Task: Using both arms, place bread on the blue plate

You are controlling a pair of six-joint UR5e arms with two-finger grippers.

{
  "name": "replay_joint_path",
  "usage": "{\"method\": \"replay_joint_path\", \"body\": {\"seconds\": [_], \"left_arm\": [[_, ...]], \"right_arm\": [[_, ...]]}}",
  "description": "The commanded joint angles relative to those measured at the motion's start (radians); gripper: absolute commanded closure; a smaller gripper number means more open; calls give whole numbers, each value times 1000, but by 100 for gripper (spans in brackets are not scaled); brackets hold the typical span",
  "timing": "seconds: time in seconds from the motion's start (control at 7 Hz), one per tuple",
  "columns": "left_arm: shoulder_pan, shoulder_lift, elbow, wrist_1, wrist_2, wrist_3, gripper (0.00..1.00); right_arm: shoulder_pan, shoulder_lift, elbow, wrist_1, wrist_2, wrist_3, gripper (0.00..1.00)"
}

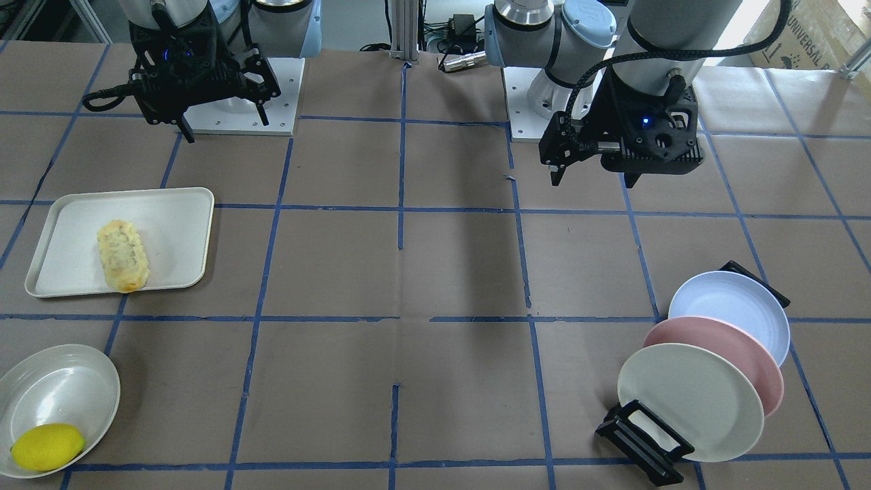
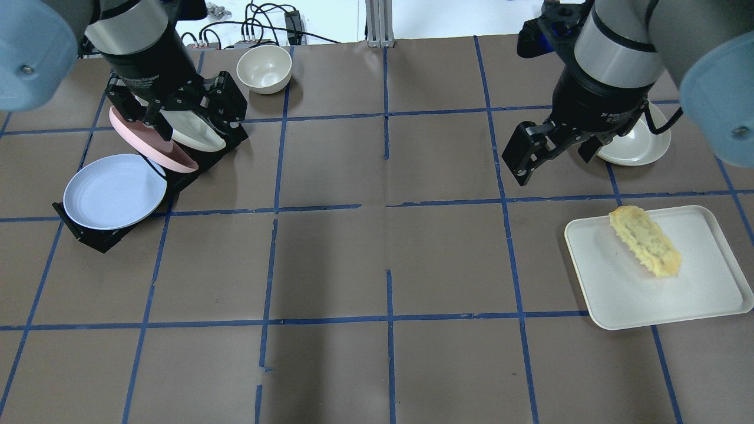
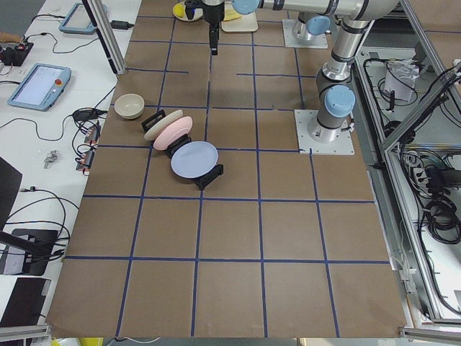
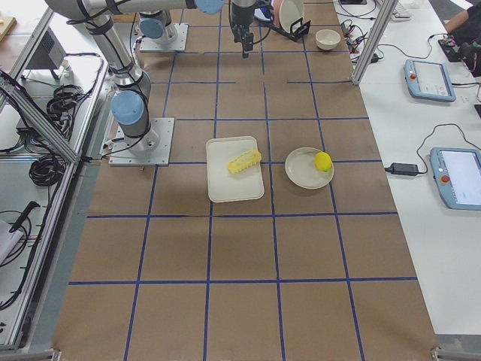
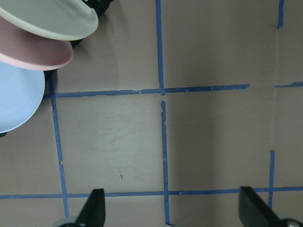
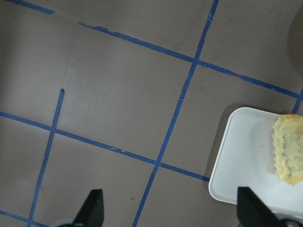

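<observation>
Your bread [image 2: 645, 241] lies slantwise on the white tray [image 2: 618, 294] at the desk's right side. The blue plate [image 2: 115, 191] leans in the black rack [image 2: 85, 234] well apart on the left, in front of the pink plate [image 2: 150, 144]. The right jaws hang wide open and empty just beside the tray. The left jaws, equally wide and empty, hover above bare table beside the rack. Turn the right jaws square across the bread's narrow width and close softly, as the crust looks crushable. With the left jaws, take the blue plate's upper rim and lift it straight clear; whether it touches the pink plate I cannot tell.
</observation>
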Motion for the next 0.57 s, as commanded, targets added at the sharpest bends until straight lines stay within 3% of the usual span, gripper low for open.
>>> {"method": "replay_joint_path", "body": {"seconds": [0.0, 0.14, 0.43], "left_arm": [[7, -4, 10, 0, -1, 7, 0], [33, -7, 10, 2, 5, 28, 0], [208, -10, 14, -1, -2, 277, 0]], "right_arm": [[0, 3, 3, 3, 2, 0, 0], [0, 1, 17, 2, 3, -2, 0], [0, -1, 26, -7, 3, -3, 0]]}}
